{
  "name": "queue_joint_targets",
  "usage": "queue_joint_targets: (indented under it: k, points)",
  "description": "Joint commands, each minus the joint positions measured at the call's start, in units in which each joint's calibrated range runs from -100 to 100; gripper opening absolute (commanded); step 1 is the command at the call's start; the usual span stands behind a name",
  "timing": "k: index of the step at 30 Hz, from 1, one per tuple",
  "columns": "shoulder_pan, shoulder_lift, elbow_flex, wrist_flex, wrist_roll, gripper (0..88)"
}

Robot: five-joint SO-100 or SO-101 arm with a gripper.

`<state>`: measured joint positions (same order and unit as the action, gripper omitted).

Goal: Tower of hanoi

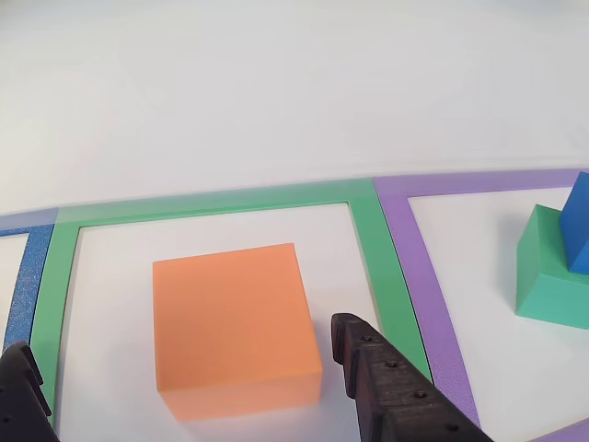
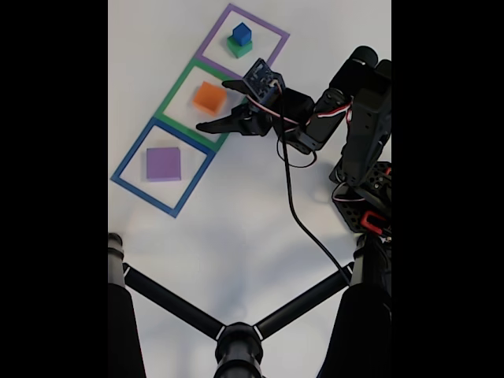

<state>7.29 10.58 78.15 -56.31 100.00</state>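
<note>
In the other view, the square orange matte foam block (image 1: 236, 324) lay flat on the white tabletop (image 1: 276, 101), inside the green tape square outline (image 1: 221, 201). The two black fingers of the pincer (image 1: 179, 364) came in from the lower edge, one finger (image 1: 391, 387) just to the right of the orange block and the other at the lower left corner of the picture; they stood wide apart with the block between them, and I could not see either one touching it. At the right edge, inside the purple tape square outline (image 1: 419, 267), the green foam block (image 1: 552, 276) carried the small blue foam block (image 1: 580, 226) on its top. A piece of the blue tape square outline (image 1: 28, 276) showed at the left edge. In the fixed view, the three tape squares formed a diagonal row on the tabletop. The flat purple foam block (image 2: 163, 163) lay alone inside the blue outline (image 2: 130, 161), at the lower left of the row. The orange block (image 2: 209, 97) sat in the middle green outline (image 2: 175, 94), and the blue block (image 2: 241, 33) stood on the green block (image 2: 240, 49) in the purple outline (image 2: 260, 24) at the top. The black arm (image 2: 346, 102) reached in from the right, and the pincer (image 2: 215, 105) was open around the orange block, holding nothing.
</note>
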Motion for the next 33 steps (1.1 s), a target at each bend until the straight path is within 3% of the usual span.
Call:
queue_joint_targets:
  k: [1, 14, 33]
  points:
    - [-1.07, 0.96, -2.50, -1.92, 0.00, 37.0]
    - [-0.85, 3.44, -4.23, -1.68, 0.00, 35.1]
    - [-0.92, 3.92, -4.87, -0.06, 0.00, 22.9]
